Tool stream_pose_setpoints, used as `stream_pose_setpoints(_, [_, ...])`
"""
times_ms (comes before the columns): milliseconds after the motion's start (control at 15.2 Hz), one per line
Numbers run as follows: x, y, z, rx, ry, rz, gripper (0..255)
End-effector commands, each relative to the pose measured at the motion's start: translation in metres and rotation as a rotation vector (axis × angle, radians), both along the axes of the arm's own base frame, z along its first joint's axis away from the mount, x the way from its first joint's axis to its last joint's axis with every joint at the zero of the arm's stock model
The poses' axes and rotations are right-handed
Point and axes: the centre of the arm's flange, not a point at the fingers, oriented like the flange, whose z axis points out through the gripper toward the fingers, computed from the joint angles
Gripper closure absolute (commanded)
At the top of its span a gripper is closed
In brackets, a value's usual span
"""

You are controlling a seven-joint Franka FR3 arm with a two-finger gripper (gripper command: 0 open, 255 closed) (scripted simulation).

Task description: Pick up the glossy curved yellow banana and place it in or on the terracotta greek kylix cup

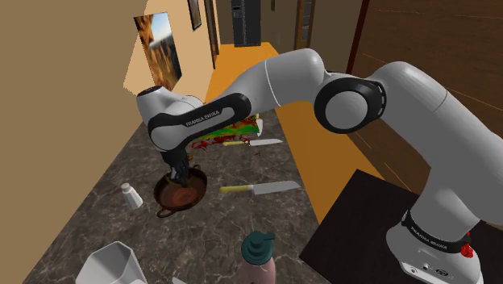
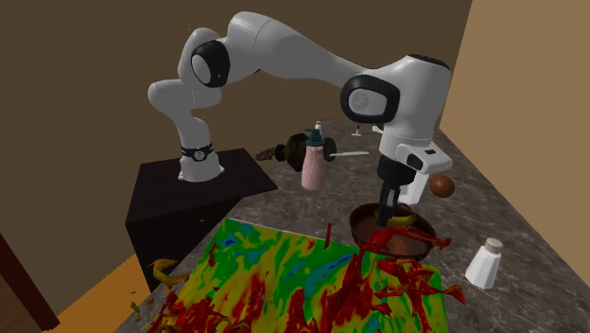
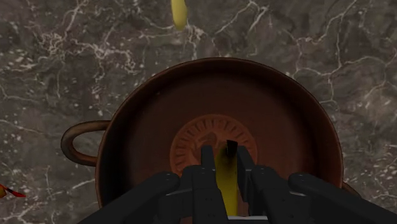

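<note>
The brown kylix cup [image 3: 140,121] is a shallow bowl with loop handles, standing on the dark marble counter [image 3: 57,57]. My gripper [image 3: 227,167] hangs just above the cup's middle, shut on the yellow banana [image 3: 229,191], which lies roughly level between the fingers. In the shoulder view the gripper [image 1: 180,174] reaches down into the cup [image 1: 164,196]. In the second exterior view the banana [image 2: 405,219] shows as a yellow sliver beside the gripper [image 2: 389,212], inside the cup's rim [image 2: 363,223].
A yellow-handled knife [image 1: 259,188] lies just beside the cup, a second knife [image 1: 256,143] farther off. A white shaker [image 1: 130,196], a white jug [image 1: 113,262] and a pink bottle [image 1: 258,256] stand nearby. A multicoloured board [image 2: 303,279] lies close to the cup.
</note>
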Motion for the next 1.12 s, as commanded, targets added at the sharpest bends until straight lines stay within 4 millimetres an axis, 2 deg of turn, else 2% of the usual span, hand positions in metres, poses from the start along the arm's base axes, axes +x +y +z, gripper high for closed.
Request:
stream_pose_setpoints(0, [0.000,0.000,0.000,0.000,0.000,0.000,255])
stream_pose_setpoints(264, [0.000,0.000,0.000,0.000,0.000,0.000,255])
stream_pose_setpoints(330, [0.000,0.000,0.000,0.000,0.000,0.000,0])
stream_pose_setpoints(660, [0.000,0.000,0.000,0.000,0.000,0.000,0])
stream_pose_setpoints(924, [0.004,0.001,0.050,0.000,0.000,0.000,0])
stream_pose_setpoints(1056, [0.004,0.001,0.050,0.000,0.000,0.000,0])
